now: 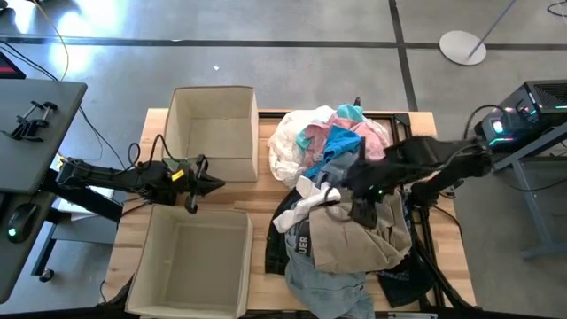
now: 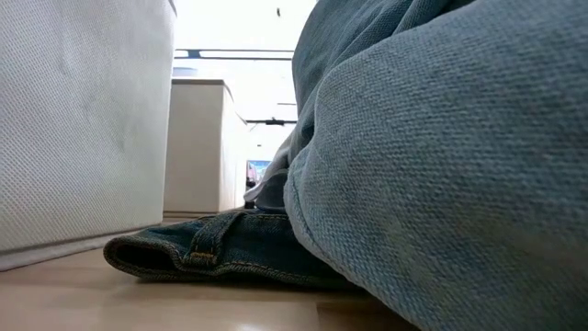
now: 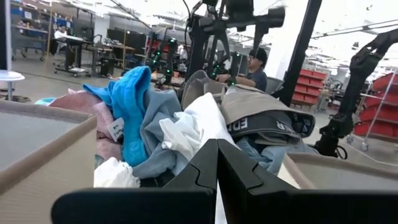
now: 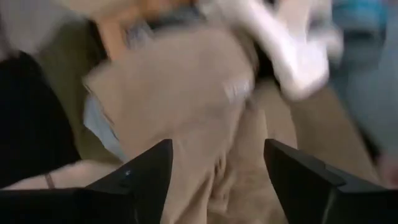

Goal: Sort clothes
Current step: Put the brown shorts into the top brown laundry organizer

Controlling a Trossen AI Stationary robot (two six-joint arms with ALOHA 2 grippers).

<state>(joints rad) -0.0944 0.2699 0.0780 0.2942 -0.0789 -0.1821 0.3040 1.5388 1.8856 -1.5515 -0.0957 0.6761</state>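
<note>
High view shows the clothes heaped on the right half of the bench, white, pink and turquoise pieces at the far side, a beige garment and pale denim at the near edge; two beige fabric bins stand on the left half, both apparently with nothing in them yet. The right pincer hangs directly over the heap, about at its middle, just above the beige garment — so the thing to take lies straight below it, not off to either side; the right wrist view confirms this, with the two dark fingers spread wide apart and beige cloth filling the gap between them, nothing gripped. The beige garment lies crumpled with no clear long axis; a white piece lies just beyond it. The right arm reaches in from the bench's right side, bent down at the wrist over the pile. The left pincer waits between the two bins, well apart from the heap, clenched on nothing, pointing toward the clothes; the right arm is plainly the nearer one. My judgement: a straight descent and a pinch on the beige cloth comes next — other pieces may snag and lift along with it.
</note>
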